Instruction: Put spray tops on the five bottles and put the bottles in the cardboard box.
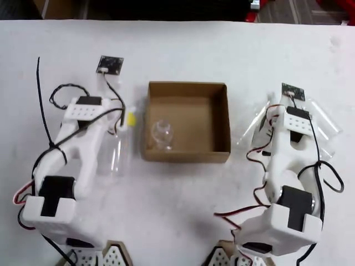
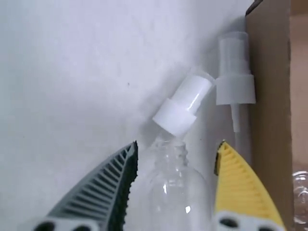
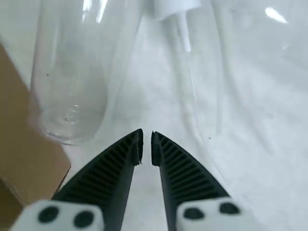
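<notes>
The left gripper (image 2: pixel 178 144) straddles a clear bottle (image 2: pixel 168 192) at its shoulder, just left of the cardboard box (image 1: pixel 187 154). Its grey and yellow jaws stand open around it, though contact is hard to read. A spray top (image 2: pixel 184 109) lies tilted just off the neck, and a 2nd spray top (image 2: pixel 234 72) rests beside the box wall. The right gripper (image 3: pixel 147 135), pressed nearly together on nothing, hangs low among loose bottles (image 3: pixel 72 72) right of the box. 1 bottle (image 1: pixel 161 134) sits inside the box. The clear bottle is probably light, thin-walled and slippery, so a gentle hold at the stiffer shoulder suits it. The spray top is best taken by its collar, not its thin tube.
</notes>
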`<move>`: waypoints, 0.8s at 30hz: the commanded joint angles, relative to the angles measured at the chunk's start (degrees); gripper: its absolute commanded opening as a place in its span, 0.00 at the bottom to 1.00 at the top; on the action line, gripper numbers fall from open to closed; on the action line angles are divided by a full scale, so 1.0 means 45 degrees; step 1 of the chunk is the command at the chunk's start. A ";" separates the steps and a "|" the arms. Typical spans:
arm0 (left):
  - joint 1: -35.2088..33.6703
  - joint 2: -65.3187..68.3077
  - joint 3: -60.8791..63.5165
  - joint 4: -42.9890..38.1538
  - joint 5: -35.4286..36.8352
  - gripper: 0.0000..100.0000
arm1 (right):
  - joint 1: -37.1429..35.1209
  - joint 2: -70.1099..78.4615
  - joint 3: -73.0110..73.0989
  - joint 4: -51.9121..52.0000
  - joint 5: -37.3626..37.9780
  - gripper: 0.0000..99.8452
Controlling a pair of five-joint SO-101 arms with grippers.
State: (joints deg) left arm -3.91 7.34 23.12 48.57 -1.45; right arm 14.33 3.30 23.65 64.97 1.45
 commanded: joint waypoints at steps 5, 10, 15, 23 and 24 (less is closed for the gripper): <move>0.0107 0.0889 -0.1074 -0.0137 0.0117 0.24 | -0.0244 -0.0068 -0.0039 -0.0166 -0.0156 0.02; 0.0010 0.1084 -0.1446 0.0195 0.0352 0.17 | -0.0244 -0.0068 -0.0039 -0.0166 -0.0156 0.02; 0.0010 0.1084 -0.1485 0.0215 0.0391 0.17 | -0.0264 -0.0068 -0.0039 -0.0166 -0.0156 0.02; 0.0264 0.1084 -0.1485 0.0996 0.0391 0.17 | -0.0264 -0.0068 -0.0039 -0.0186 -0.0156 0.02; 0.0361 0.1084 -0.1504 0.1211 0.0391 0.17 | -0.0264 -0.0068 -0.0039 -0.0186 -0.0156 0.02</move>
State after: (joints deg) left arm -3.82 12.70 19.08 50.24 -0.66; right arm 14.07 3.30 23.74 64.97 1.45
